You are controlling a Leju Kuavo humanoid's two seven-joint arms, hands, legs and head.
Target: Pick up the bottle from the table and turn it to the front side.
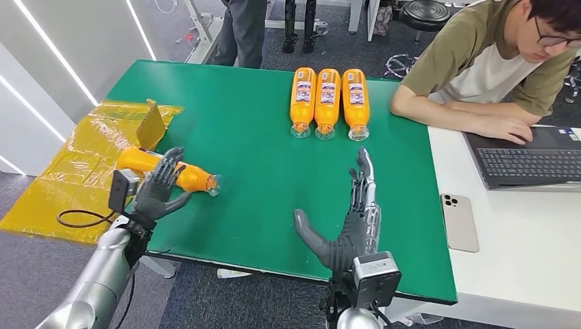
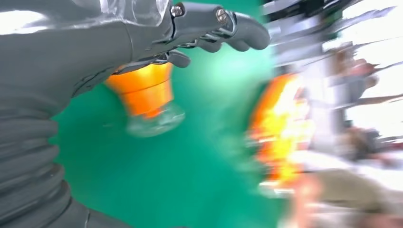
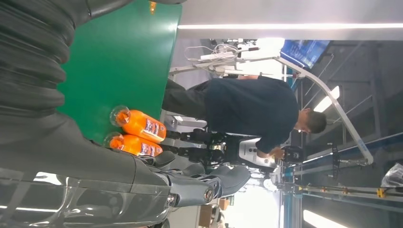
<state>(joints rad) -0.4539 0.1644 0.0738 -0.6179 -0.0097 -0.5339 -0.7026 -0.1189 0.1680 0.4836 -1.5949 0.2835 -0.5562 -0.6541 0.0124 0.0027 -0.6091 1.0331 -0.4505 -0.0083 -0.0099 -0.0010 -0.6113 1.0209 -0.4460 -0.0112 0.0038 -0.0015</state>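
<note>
Bottle lies on table, left hand apparently gripping it

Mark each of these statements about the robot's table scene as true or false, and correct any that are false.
1. The left hand is wrapped around an orange bottle lying on its side. True.
2. The right hand holds a bottle. False: it is open above the green table, holding nothing.
3. Three orange bottles lie side by side at the table's far side. True.
4. A phone lies on the green table. False: it lies on the white table beside it.
5. A seated person has a hand at a laptop. True.
</note>
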